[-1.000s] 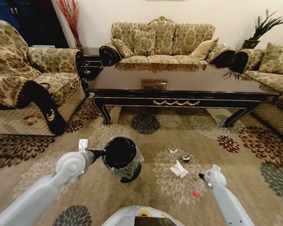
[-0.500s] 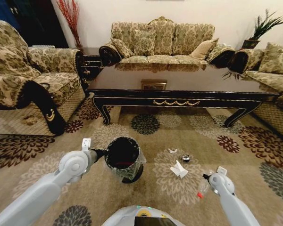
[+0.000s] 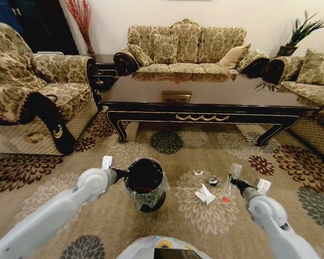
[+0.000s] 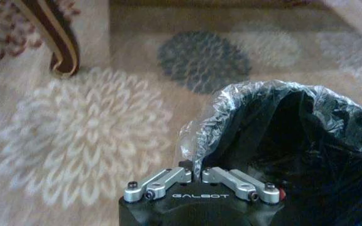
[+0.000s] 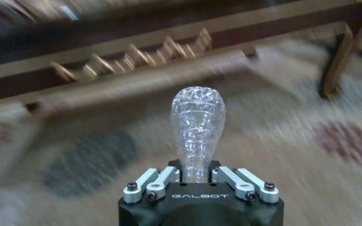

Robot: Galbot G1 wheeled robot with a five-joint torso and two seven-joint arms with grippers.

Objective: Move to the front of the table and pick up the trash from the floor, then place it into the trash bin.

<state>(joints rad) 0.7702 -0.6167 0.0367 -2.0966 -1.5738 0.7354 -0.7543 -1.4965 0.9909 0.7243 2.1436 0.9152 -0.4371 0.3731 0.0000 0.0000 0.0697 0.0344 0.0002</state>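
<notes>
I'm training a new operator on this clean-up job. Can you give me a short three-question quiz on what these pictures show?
1. True or false: the left hand is shut on the bin's bag.
2. What does the right hand hold?
A. the white paper
B. the clear bottle
C. the dark cap
3. Fill in: the white paper lies on the ____.

Key
1. True: in the left wrist view it pinches the bag's rim.
2. B: the bottle, with its red end, sticks out of the shut hand.
3. Carpet, between bin and right hand, near the cap.
</notes>
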